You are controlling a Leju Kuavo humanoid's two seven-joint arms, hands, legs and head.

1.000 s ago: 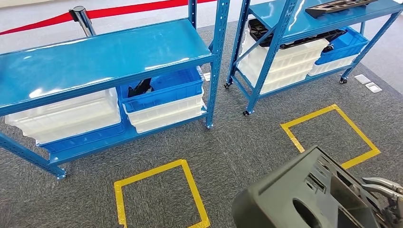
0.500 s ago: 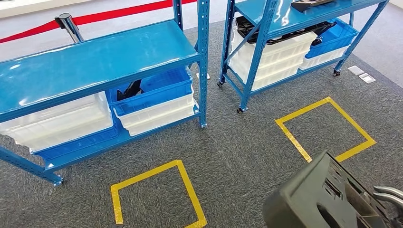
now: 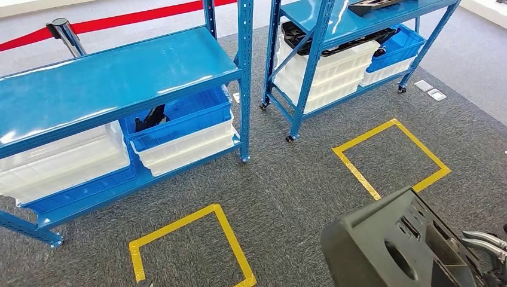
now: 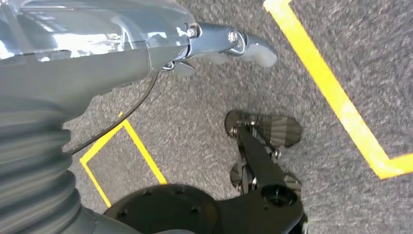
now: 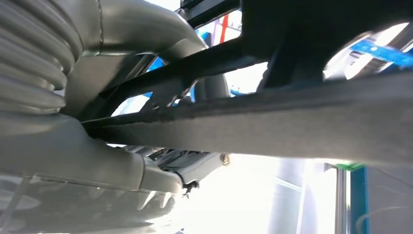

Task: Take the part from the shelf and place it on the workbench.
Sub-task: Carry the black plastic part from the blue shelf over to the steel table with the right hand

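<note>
A large dark grey moulded part (image 3: pixel 388 245) with cut-outs is at the bottom right of the head view, above the carpet. My right hand (image 3: pixel 485 246) grips its far right side, silver fingers showing past its edge. The right wrist view has the part (image 5: pixel 292 131) as dark bars close across the picture, the right hand (image 5: pixel 97 161) under it. My left hand (image 4: pixel 122 58) hangs over the floor, holding nothing, one finger (image 4: pixel 243 44) stretched out. A similar black part (image 3: pixel 373 5) lies on top of the right-hand blue rack (image 3: pixel 335 21).
A blue rack (image 3: pixel 113 78) with a bare glossy top stands front left, blue bins (image 3: pixel 185 116) and white bins below. Two yellow tape squares (image 3: pixel 173 225) (image 3: pixel 365 136) mark the grey carpet. A red barrier belt (image 3: pixel 131 18) and post (image 3: pixel 63 30) run behind.
The whole picture has shifted left, so the camera has turned right. The part stays in my right hand at the lower right.
</note>
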